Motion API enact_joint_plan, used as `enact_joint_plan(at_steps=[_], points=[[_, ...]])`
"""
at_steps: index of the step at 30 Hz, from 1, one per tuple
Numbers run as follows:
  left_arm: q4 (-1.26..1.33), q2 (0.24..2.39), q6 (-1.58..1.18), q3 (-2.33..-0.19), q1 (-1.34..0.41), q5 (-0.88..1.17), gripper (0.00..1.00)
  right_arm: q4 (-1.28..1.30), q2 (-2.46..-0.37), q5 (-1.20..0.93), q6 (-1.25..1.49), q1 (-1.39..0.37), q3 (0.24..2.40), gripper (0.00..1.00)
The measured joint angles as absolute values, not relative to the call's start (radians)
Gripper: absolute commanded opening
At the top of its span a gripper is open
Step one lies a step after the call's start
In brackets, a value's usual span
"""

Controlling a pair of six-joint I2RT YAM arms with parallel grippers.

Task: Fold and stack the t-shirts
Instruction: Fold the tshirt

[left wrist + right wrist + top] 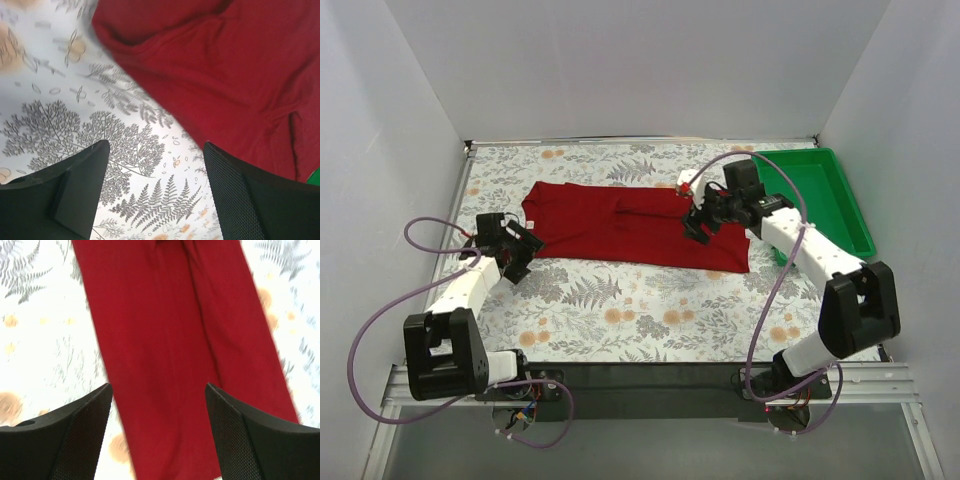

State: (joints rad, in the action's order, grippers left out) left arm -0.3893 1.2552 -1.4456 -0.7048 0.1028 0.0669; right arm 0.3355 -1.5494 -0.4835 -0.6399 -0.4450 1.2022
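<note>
At the left, the left jaws are seen spread and empty, held by the left arm (470,285) over bare worktop (620,310), just beside the left end of the t-shirt (640,225). The t-shirt is laid flat across the far middle of the worktop as a long band, its sides apparently turned in. Over its right part the right jaws are spread, with nothing pinched between them. The green tray (815,185) is seen at the far right, near the shirt's right end. The step in hand is judged to be the crosswise fold. One end should be pinched through all layers, lifted low and laid squarely on the other, so that edges are matched and no crease is dragged in.
</note>
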Motion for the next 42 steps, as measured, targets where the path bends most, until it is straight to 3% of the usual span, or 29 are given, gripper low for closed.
enact_joint_plan(at_steps=[7,16,22,27,29,37,42], points=[[-0.402,1.389,-1.636,-0.683,0.103,0.081,0.66,0.342,-1.402,-0.585,-0.613,-0.312,1.026,0.68],[-0.369,1.517,-1.74,-0.776,0.104,0.01,0.59,0.308,-1.322,-0.704,-0.575,-0.206,0.978,0.68],[-0.337,1.587,-1.738,-0.823,0.113,-0.009,0.41,0.294,-1.31,-0.75,-0.56,-0.169,0.965,0.68],[-0.294,1.69,-1.665,-0.9,0.138,-0.005,0.05,0.287,-1.306,-0.774,-0.553,-0.151,0.964,0.68],[-0.278,1.729,-1.61,-0.941,0.152,0.008,0.0,0.285,-1.301,-0.78,-0.553,-0.145,0.958,0.68],[-0.266,1.937,-1.364,-1.211,0.203,0.001,0.0,0.283,-1.299,-0.789,-0.553,-0.137,0.95,0.68],[-0.286,2.117,-1.251,-1.47,0.225,0.012,0.18,0.283,-1.316,-0.788,-0.564,-0.137,0.95,0.68]])
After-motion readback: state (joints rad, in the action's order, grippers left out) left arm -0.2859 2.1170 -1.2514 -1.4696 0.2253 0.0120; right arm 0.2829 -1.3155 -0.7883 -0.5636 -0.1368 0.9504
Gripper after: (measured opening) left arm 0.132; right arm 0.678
